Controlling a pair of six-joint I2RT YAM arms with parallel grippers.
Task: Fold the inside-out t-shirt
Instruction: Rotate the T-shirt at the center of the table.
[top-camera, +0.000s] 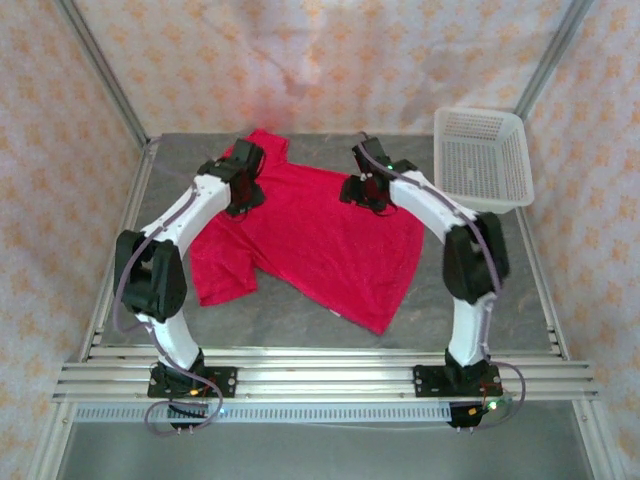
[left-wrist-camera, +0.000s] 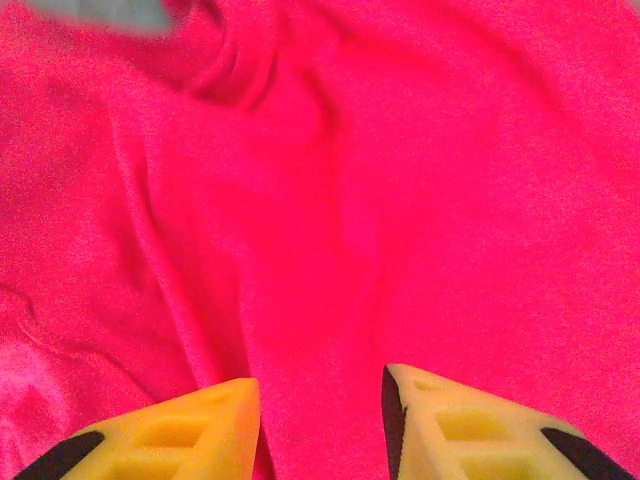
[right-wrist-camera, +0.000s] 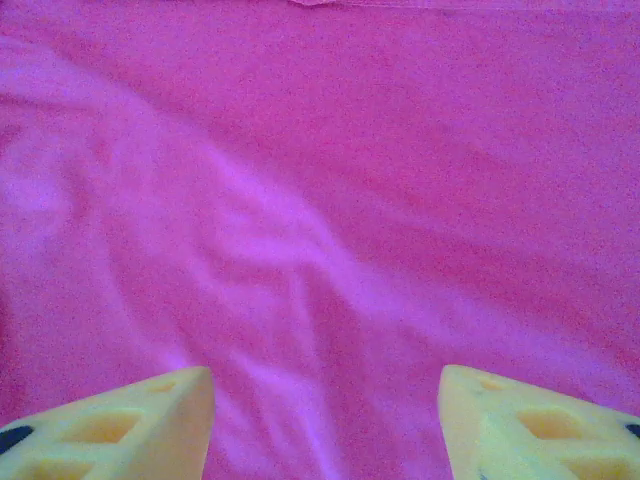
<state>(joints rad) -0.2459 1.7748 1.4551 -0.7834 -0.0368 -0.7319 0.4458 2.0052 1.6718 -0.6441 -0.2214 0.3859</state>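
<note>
Over t-shirt (top-camera: 320, 230), left fingers (left-wrist-camera: 190, 430), right fingers (right-wrist-camera: 130, 420) parted; bare table (top-camera: 300, 325) along near hem.

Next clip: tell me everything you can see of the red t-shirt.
The t-shirt is bright red, short-sleeved, soft and lightly wrinkled. It lies spread on the grey table, skewed, with the collar far-left, the hem near-right and one sleeve out to the near-left. The left claw and right claw are over its far half; contact cannot be told.
</note>
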